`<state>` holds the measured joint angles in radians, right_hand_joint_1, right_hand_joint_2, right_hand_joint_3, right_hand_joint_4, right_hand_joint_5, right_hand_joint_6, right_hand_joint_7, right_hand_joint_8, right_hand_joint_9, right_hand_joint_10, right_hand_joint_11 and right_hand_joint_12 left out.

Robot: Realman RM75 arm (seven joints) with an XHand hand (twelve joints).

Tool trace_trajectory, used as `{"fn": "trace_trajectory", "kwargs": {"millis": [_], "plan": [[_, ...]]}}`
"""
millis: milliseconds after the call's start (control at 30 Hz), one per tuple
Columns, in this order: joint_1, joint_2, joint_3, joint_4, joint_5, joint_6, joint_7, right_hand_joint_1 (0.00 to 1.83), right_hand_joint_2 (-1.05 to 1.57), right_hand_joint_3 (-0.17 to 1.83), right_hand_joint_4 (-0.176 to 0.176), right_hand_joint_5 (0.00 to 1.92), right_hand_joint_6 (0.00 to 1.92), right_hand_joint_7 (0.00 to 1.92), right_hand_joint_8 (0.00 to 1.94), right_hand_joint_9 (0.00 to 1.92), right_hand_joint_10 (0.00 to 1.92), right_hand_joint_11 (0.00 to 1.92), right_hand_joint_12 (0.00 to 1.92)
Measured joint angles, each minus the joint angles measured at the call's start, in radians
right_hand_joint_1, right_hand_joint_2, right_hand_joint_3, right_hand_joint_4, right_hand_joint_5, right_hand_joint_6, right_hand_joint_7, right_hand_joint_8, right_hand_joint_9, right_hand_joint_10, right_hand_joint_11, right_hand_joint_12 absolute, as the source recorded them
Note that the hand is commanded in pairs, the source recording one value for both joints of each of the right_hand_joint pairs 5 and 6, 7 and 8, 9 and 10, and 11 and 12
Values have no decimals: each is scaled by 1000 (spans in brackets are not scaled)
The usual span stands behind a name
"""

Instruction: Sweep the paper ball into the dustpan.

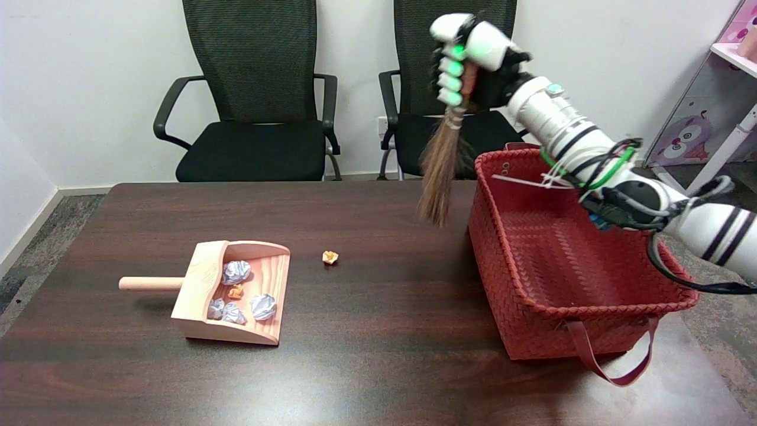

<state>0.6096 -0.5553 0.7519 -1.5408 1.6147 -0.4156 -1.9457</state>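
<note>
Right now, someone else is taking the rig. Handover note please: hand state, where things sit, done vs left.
Right hand: grips the small broom by its handle, held in the air, bristles hanging down above the table's far side, just left of the red basket.
Dustpan: on the table's left part, handle pointing left, open side facing right. Several crumpled paper balls already lie in it.
Loose paper ball: on the table, right of the dustpan's open side, apart from it.
Done: broom picked up.
Left: lower the bristles to the right of the loose ball and sweep it left into the dustpan.

Six paper balls (pixel 330 257), two chairs (pixel 254 94), one basket (pixel 568 331).
</note>
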Motion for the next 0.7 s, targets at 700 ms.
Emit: {"fn": "trace_trajectory", "kwargs": {"millis": [700], "plan": [[274,-132,-285,92,-443,185,19,916,1571,938,-1,1920,1920,1920,1920,1920,1920,1920,1920]]}}
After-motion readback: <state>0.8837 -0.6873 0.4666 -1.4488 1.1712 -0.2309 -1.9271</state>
